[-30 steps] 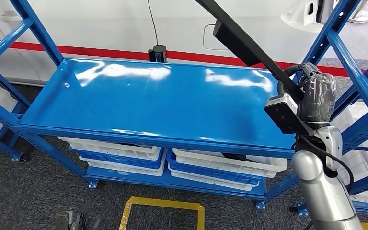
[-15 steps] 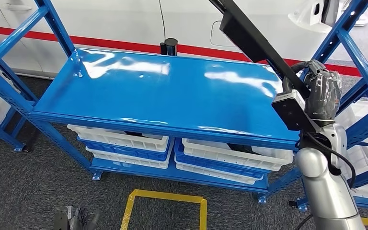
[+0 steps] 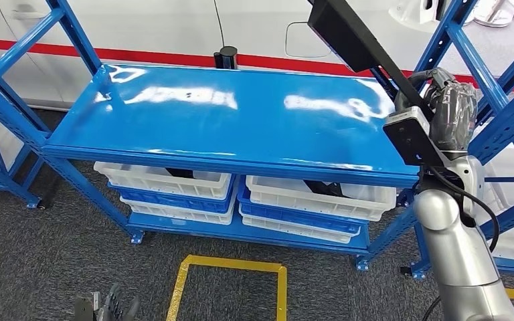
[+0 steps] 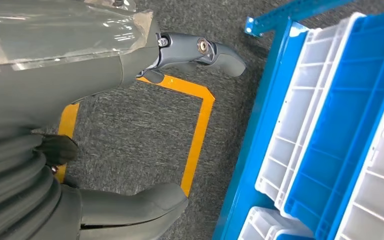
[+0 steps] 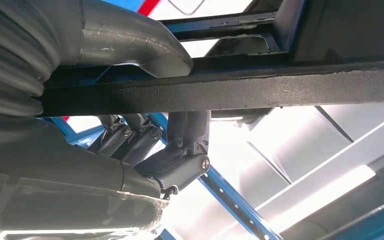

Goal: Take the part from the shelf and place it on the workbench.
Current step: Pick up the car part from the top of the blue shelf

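A long black bar-shaped part [image 3: 352,42] slants up and away from my right hand [image 3: 452,118], which grips its lower end beside the right end of the blue shelf top [image 3: 241,124]. Up close in the right wrist view, the fingers [image 5: 180,150] curl around the black part [image 5: 290,87] from below and the thumb lies over it. My left hand [image 3: 107,307] hangs low near the floor. The left wrist view shows that left hand [image 4: 95,90] with thumb and fingers apart and nothing between them.
White and blue bins [image 3: 174,190] are stacked on the lower shelf. Blue uprights [image 3: 458,37] frame the right side near the raised part. A yellow floor outline [image 3: 231,271] lies in front of the shelf.
The whole picture has shifted, so the camera has moved. My right hand keeps its hold on the black part by the shelf's right end; the left hand still hangs low.
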